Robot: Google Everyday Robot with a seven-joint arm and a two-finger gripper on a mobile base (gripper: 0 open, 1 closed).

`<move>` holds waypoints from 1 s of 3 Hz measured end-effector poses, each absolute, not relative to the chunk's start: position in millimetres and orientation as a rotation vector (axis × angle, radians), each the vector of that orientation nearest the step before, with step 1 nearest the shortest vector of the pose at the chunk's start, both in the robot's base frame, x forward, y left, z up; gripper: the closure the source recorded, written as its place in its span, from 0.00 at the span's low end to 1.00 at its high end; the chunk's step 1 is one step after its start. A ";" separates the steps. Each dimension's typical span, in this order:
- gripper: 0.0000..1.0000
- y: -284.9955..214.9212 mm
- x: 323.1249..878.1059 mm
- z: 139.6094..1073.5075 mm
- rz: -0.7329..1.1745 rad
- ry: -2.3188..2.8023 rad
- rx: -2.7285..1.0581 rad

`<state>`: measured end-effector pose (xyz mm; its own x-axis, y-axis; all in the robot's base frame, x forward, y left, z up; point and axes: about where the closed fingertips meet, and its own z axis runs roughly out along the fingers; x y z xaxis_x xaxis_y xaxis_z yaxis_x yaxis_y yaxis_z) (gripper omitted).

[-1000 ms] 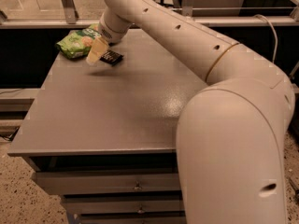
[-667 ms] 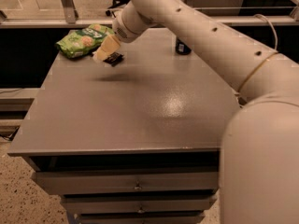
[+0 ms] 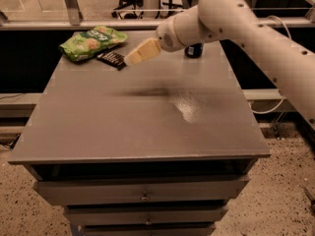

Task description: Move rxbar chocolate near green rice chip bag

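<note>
Tabletop point(image 3: 147, 127): rxbar chocolate point(image 3: 110, 59) diagonal, end effector point(image 3: 130, 60) beside

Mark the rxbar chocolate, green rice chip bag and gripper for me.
rxbar chocolate point(image 3: 110, 58), camera view, middle of black wrapper.
green rice chip bag point(image 3: 90, 42), camera view, printed front.
gripper point(image 3: 129, 60), camera view, tip, beside the bar's right end.

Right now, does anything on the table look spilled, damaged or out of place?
Nothing stands out. The rxbar chocolate lies flat beside the green rice chip bag, the gripper hangs close by the bar, and a blue can stands upright near the far edge.
</note>
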<state>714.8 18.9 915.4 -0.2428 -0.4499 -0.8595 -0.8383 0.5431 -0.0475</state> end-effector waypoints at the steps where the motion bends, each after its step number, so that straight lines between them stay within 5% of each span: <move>1: 0.00 -24.3 693.6 918.3 0.641 1.840 -0.980; 3: 0.00 -70.1 670.5 916.7 0.764 1.852 -0.902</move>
